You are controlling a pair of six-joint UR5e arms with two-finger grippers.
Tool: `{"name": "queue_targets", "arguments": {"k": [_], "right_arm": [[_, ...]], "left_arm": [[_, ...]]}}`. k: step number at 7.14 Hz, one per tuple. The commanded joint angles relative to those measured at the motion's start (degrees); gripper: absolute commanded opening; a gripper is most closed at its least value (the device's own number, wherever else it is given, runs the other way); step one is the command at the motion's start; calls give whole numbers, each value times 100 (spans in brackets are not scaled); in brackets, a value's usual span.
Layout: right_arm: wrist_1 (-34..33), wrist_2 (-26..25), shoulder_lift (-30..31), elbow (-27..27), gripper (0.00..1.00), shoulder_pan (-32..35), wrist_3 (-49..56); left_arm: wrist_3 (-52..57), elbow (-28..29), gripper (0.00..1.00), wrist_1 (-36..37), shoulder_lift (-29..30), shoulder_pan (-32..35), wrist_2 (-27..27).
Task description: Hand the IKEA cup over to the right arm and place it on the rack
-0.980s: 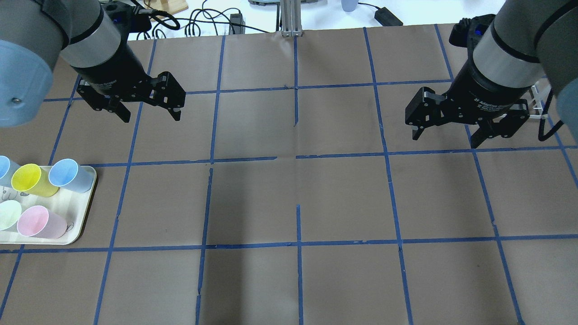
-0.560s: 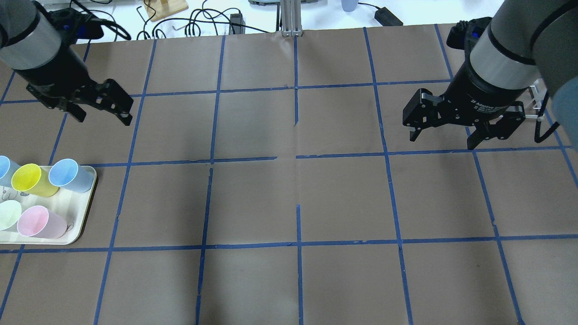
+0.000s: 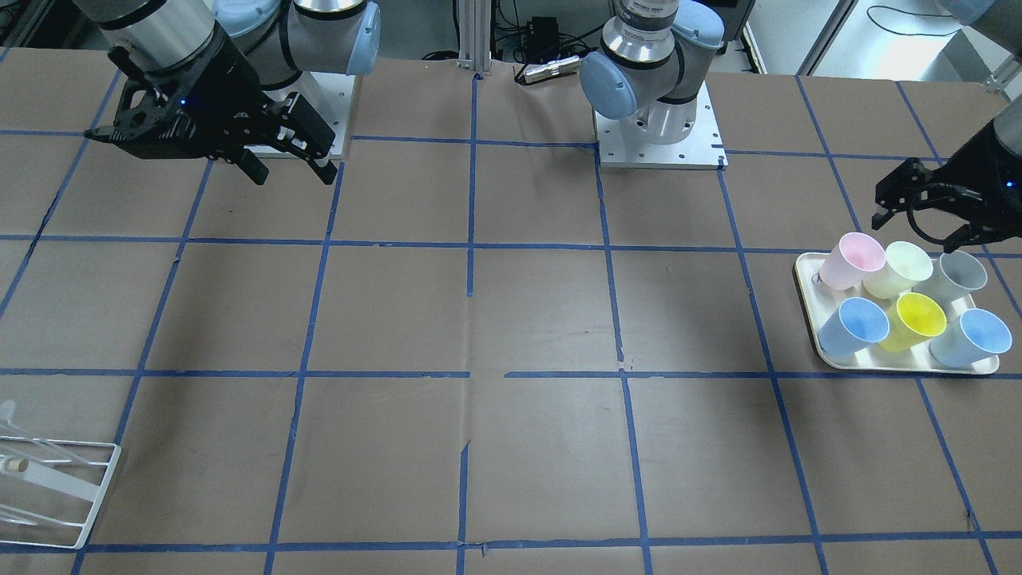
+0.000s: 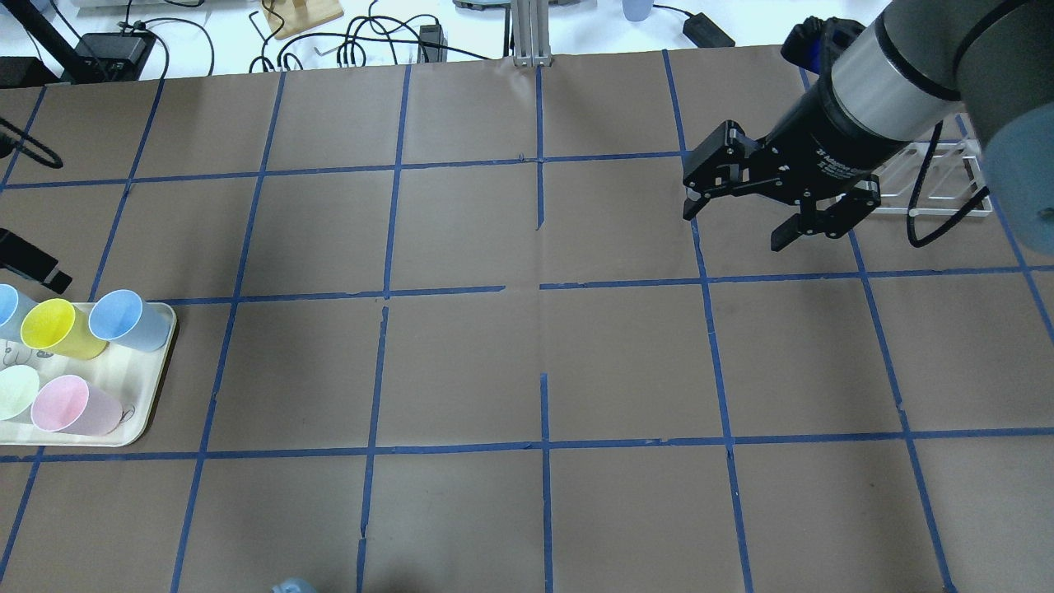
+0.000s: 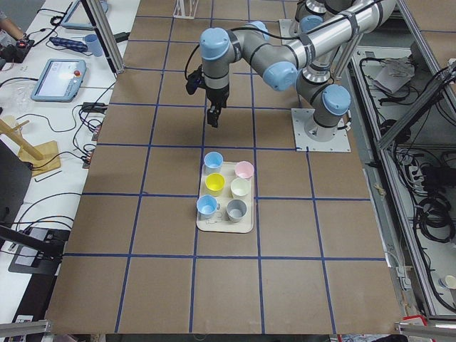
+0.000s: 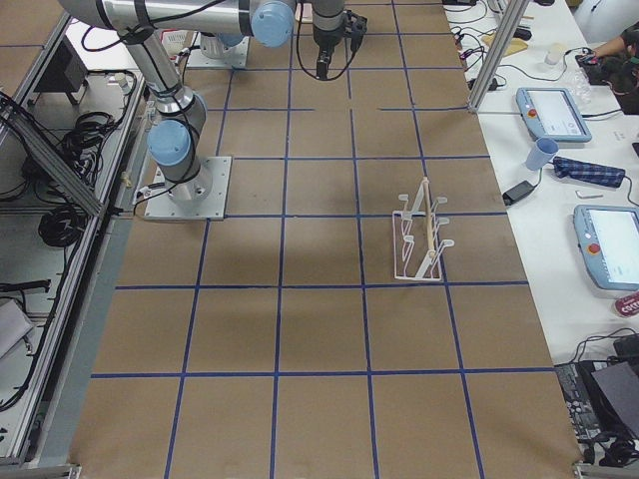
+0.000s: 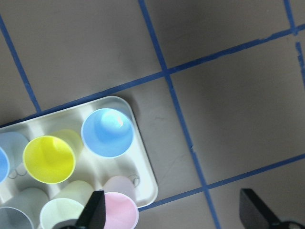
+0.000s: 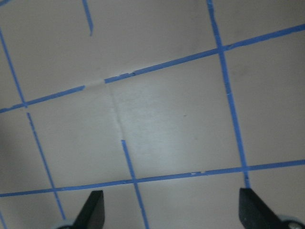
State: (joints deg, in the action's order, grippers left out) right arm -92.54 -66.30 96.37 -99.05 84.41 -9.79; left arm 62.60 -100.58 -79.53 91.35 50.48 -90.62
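Exterior front-facing: left gripper [image 3: 915,227] spread, empty, near IKEA cup [image 3: 898,268]; right gripper [image 4: 735,226] spread.

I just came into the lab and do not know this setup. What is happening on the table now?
The left gripper, open, hovers near the tray that holds six cups. The pale IKEA cup stands there untouched. The right gripper, also open and empty, hangs above the table. The rack at the table's other end holds nothing. No cup is picked up yet.
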Motion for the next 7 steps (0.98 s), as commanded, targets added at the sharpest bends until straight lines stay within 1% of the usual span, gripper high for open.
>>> {"name": "queue_targets", "arguments": {"k": [1, 2, 3, 4, 5, 6, 7], "right_arm": [[-71, 1657, -136, -17, 100, -704, 21], [-80, 2482, -171, -61, 100, -785, 108], [-132, 3012, -250, -70, 100, -786, 127], [-194, 3452, -390, -88, 100, -786, 127], [-247, 3770, -522, -71, 100, -777, 353], [-299, 3843, -688, -96, 100, -777, 442], [-309, 4087, -768, -88, 100, -769, 582]], "left_arm": [[1774, -478, 98, 725, 198, -958, 0], [2382, -532, 86, 850, 312, -1109, -35], [2667, -541, 84, 886, 426, -1311, -78], [2939, -637, 82, 1356, 602, -1365, -122], [3351, -760, 79, 1622, 760, -1392, -175], [3486, -804, 78, 1990, 936, -1392, -175], [3557, -805, 75, 2020, 1129, -1392, -184]]}}
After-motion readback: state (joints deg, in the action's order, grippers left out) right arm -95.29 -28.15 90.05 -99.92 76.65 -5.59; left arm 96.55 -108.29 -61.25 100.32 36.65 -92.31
